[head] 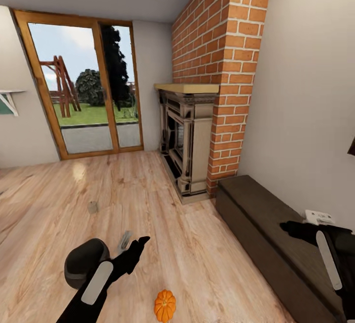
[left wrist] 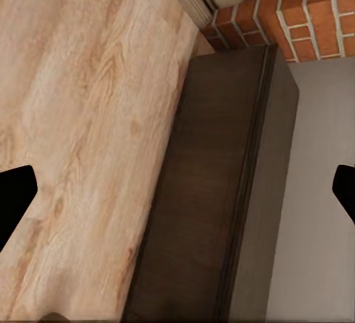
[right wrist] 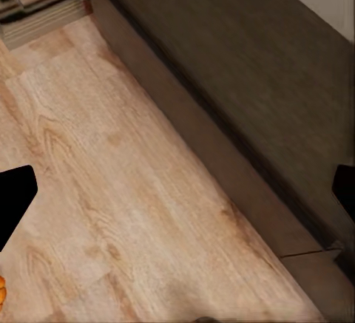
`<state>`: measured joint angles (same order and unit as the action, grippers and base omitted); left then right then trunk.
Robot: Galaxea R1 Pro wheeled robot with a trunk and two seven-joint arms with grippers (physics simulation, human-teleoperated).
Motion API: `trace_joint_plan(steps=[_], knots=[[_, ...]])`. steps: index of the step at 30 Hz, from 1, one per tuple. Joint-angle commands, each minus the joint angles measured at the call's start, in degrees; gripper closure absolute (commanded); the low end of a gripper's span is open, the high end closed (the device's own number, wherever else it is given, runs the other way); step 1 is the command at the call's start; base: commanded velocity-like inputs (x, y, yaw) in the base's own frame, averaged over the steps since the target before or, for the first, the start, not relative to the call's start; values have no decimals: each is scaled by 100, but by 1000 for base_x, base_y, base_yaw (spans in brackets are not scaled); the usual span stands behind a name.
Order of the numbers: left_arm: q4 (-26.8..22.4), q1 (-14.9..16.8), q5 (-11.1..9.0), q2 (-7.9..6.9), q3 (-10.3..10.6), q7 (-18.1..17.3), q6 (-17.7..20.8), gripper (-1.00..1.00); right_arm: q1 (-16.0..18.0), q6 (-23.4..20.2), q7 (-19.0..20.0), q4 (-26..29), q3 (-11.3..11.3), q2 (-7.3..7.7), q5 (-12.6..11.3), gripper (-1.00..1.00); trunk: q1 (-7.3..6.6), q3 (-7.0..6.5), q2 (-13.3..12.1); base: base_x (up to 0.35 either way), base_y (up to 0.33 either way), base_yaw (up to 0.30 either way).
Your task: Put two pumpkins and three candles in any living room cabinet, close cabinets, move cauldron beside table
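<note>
One pumpkin (head: 164,305) sits on the wood floor (head: 98,190) at bottom centre, the black cauldron (head: 85,261) lower left, a candle (head: 92,207) above it. The closed cabinet (head: 266,229) runs along the right. Left gripper (head: 140,242) and right gripper (head: 292,227) both spread wide, empty.

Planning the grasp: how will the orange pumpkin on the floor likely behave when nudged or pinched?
The pumpkin is round and ribbed, sitting loose on smooth wood floor, so a nudge would probably roll it. Its curved sides may slip from a pincer unless squeezed across the middle. It looks small, so probably light.
</note>
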<state>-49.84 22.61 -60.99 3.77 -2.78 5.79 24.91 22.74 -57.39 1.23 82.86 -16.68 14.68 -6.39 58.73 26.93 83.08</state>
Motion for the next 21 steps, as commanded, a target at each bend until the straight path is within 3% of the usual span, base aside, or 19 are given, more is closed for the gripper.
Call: trace_joint_plan(steps=[1,9,12,18,21], knots=[[8,0,-1,-2,5,-3,-14,-100,0,0,0,0,1,0,1,-100,0,0,0,0,0,-299],[36,20,16,28,34,49,-60,-100,-6,-2,0,-10,9,-1,11,-100,0,0,0,0,0,-299],[23,28,456,57,-8,143,-62,-100,-7,-8,0,-51,28,-2,11,-100,0,0,0,0,0,-299],[41,17,-6,20,-227,137,-42,-100,-85,-9,0,124,13,-1,10,-100,0,0,0,0,0,-299],[44,16,-106,10,-243,128,-40,-100,-188,-13,0,266,8,-7,6,-100,0,0,0,0,0,-299]])
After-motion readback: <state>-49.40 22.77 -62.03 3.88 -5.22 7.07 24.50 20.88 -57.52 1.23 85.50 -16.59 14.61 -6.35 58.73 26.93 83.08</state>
